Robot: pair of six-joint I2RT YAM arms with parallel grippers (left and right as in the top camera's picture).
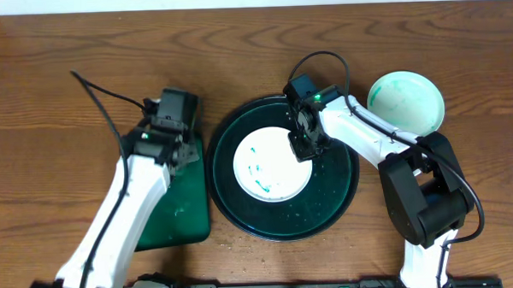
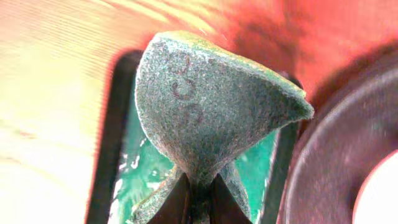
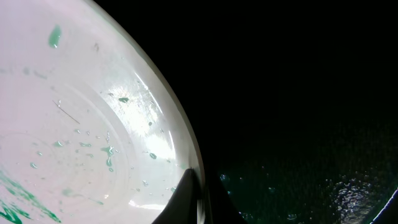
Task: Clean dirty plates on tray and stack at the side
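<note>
A white plate (image 1: 270,173) with green smears lies in the large round dark tray (image 1: 344,201). My right gripper (image 1: 301,147) is shut on this plate's upper right rim. In the right wrist view its fingers (image 3: 200,199) pinch the rim of the plate (image 3: 93,124) over the wet tray floor (image 3: 298,124). A second plate (image 1: 406,103), smeared green, sits on the table right of the tray. A third plate is not in view. My left gripper (image 1: 175,147) is shut on a grey-green sponge (image 2: 211,106), with its fingers (image 2: 199,186) over the small rectangular tray.
The small rectangular green tray (image 1: 178,215) lies just left of the round tray, and its dark rim shows in the left wrist view (image 2: 109,143). The round tray's rim (image 2: 336,162) is close on the left gripper's right. Both arms' bases stand at the table's front edge.
</note>
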